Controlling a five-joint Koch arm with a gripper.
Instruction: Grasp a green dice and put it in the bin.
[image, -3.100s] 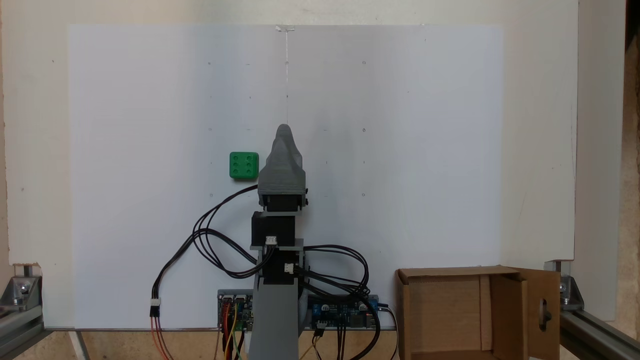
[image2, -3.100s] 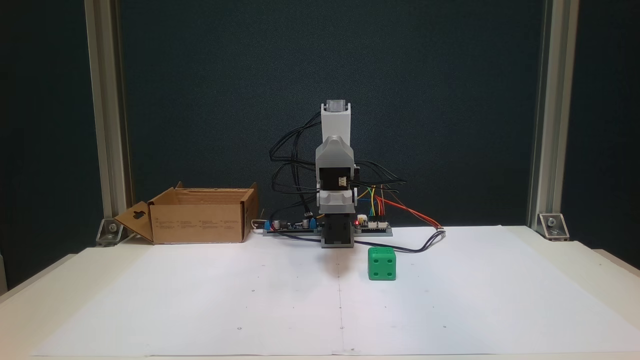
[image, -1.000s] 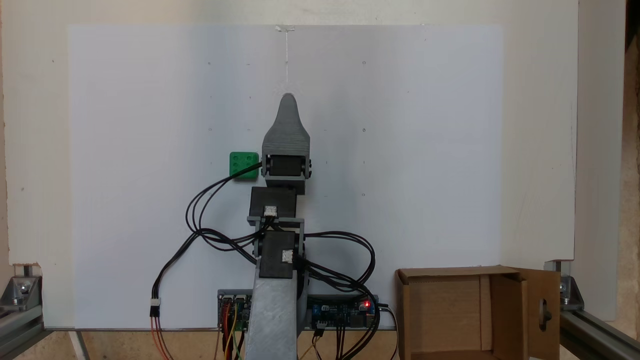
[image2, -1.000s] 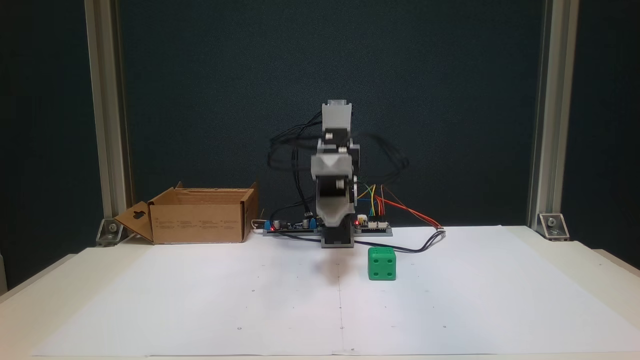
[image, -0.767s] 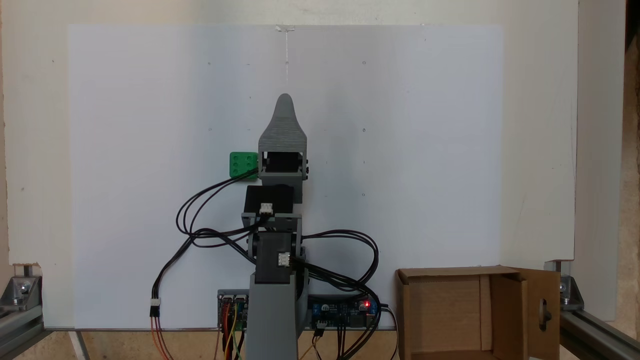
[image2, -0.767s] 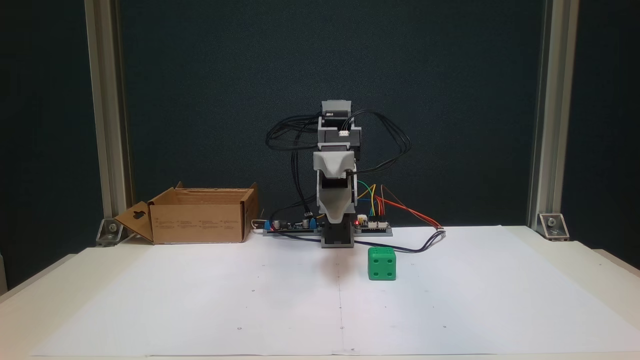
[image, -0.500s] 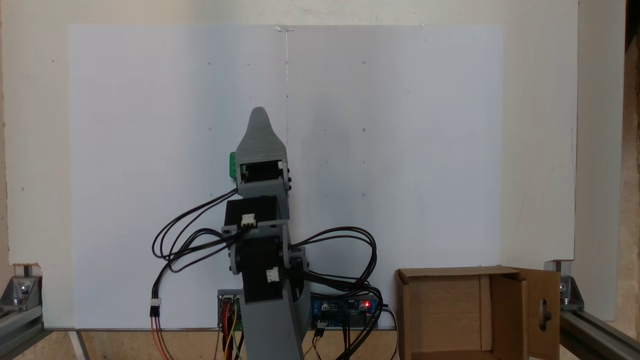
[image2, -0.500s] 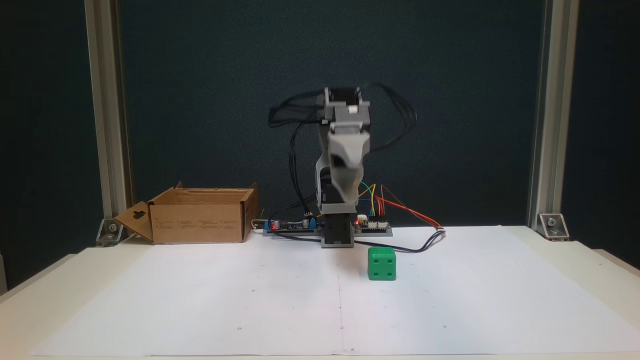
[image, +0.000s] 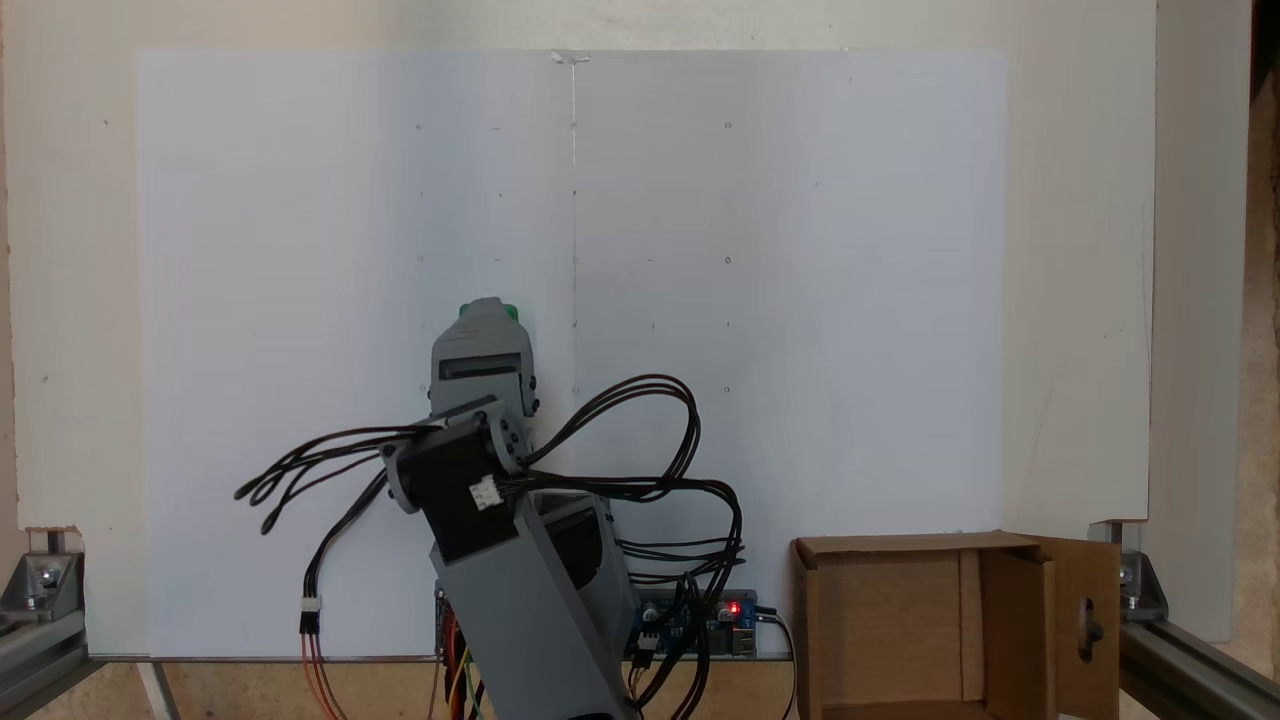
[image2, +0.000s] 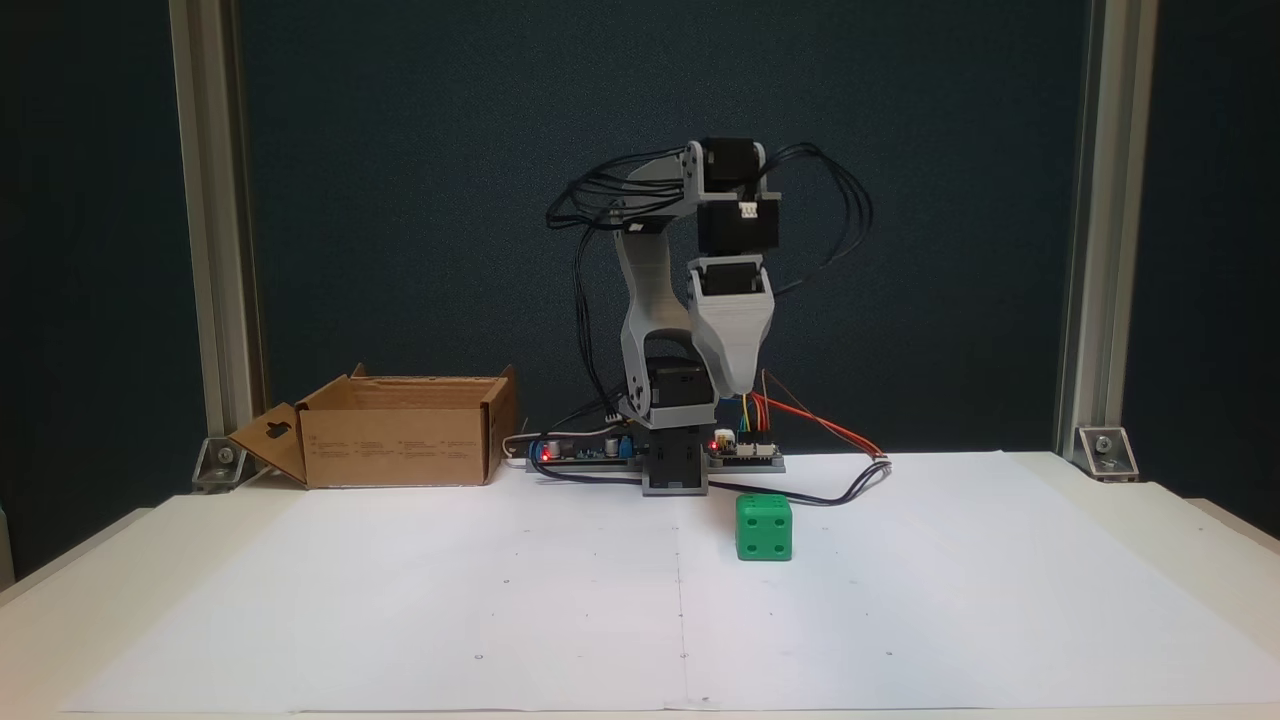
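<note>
Both fixed views put your end effector high above the green dice, pointing down; only one grey tip shows, so you cannot tell how far it is open, and it holds nothing you can see. The green dice sits on the white paper right of centre. From above, the end effector covers nearly all of it. The bin stands well apart at centre left, beside the circuit boards and black cables.
</note>
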